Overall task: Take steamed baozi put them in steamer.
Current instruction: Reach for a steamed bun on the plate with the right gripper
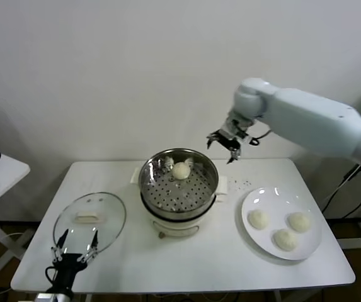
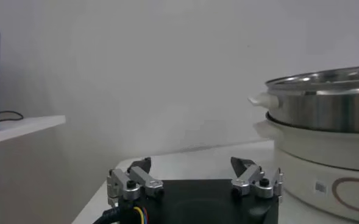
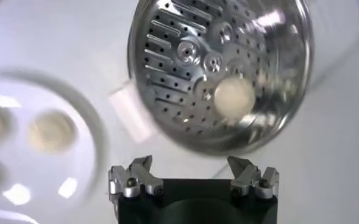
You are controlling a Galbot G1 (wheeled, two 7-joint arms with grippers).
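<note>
- Right gripper (image 1: 225,150) hangs above the steamer's (image 1: 179,184) two o'clock edge, fingers wide, empty.
- One baozi (image 1: 181,170) lies inside; three on the plate (image 1: 281,223).
- Left gripper (image 1: 76,246) idles low at seven o'clock, fingers wide.

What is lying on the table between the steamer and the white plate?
Nothing lies there: in the head view the table is bare between the steamer and the white plate, except a few small dark specks.

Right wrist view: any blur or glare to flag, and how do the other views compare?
Right wrist view: the white round plate and its off-white buns are smeared, and highlights glare on the shiny perforated steel steamer tray. Head view: sharp, soft reflections on the flat glass lid. Left wrist view: dim, the steamer's steel wall reads clearly.
</note>
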